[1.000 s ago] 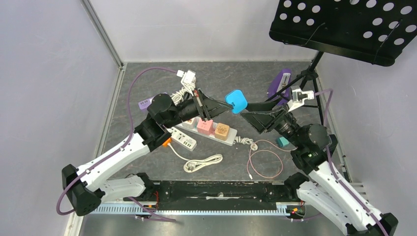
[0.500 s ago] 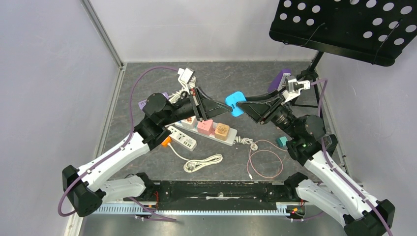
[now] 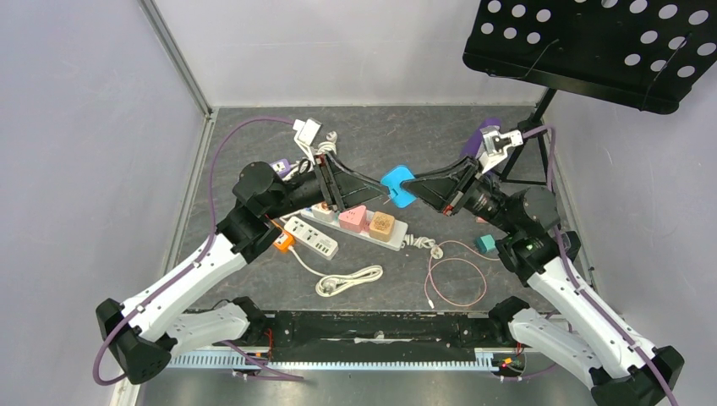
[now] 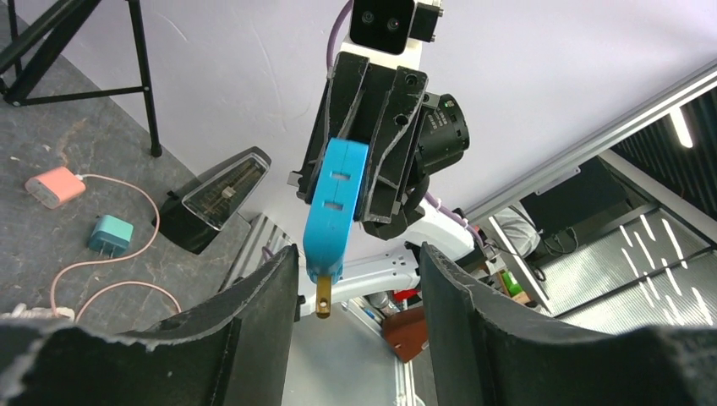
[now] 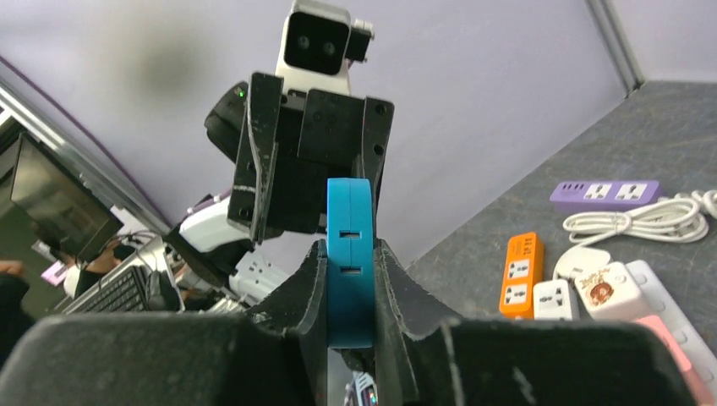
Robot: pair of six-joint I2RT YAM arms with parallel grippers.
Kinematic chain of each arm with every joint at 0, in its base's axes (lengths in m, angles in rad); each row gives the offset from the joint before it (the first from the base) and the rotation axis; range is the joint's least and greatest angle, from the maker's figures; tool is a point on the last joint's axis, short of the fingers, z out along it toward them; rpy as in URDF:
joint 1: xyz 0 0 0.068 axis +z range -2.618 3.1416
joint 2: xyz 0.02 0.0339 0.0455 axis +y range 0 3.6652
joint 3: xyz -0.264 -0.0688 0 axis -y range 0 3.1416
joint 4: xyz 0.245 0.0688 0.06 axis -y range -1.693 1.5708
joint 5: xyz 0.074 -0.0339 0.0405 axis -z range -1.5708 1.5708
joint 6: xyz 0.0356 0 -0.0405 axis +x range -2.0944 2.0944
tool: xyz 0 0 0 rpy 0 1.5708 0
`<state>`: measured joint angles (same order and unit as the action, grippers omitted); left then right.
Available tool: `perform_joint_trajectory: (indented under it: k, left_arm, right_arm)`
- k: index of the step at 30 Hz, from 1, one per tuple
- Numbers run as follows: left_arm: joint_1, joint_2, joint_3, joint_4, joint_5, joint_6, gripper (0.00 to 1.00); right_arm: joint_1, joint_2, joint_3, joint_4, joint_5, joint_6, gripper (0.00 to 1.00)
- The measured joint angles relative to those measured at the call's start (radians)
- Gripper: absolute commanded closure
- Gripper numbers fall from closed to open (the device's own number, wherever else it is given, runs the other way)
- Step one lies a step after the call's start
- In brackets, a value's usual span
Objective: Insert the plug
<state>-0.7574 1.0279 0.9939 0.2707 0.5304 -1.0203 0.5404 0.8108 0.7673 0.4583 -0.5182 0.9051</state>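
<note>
The plug [image 3: 397, 186] is a blue block with a brass prong [image 4: 324, 296], held in the air above the mat between the two arms. My right gripper [image 3: 416, 187] is shut on it, its pads flat on both sides [image 5: 349, 254]. In the right wrist view the gripper [image 5: 349, 247] clamps the plug's lower half. My left gripper [image 3: 374, 191] faces it, open; in the left wrist view its fingers [image 4: 254, 338] stand wide apart, the plug [image 4: 336, 211] beyond them and touching neither. A white power strip [image 3: 400, 238] lies below on the mat.
On the strip sit a pink adapter [image 3: 353, 218] and a tan adapter [image 3: 381, 224]. Nearby lie a white-and-orange strip [image 3: 311, 238], a coiled white cable [image 3: 348, 281], a pink cable loop [image 3: 457, 272], a teal charger [image 3: 485, 244] and a purple strip [image 3: 480, 135]. A black music stand [image 3: 592, 42] overhangs the back right.
The plug passed from the left gripper to the right. The right gripper closed on it, the left gripper opened and drew back a little to the left.
</note>
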Motion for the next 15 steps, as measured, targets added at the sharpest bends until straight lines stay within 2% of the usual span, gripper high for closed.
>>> perform_joint_trajectory:
  k: [10, 15]
  left_arm:
    - [0.006, -0.023, 0.025, -0.107, 0.024, 0.111, 0.55]
    - [0.007, -0.022, 0.053, -0.191, 0.051, 0.185, 0.66]
  right_arm:
    - [0.000, 0.016, 0.044, -0.114, -0.118, -0.028, 0.99]
    - [0.000, 0.023, 0.044, -0.119, -0.158, -0.026, 0.96]
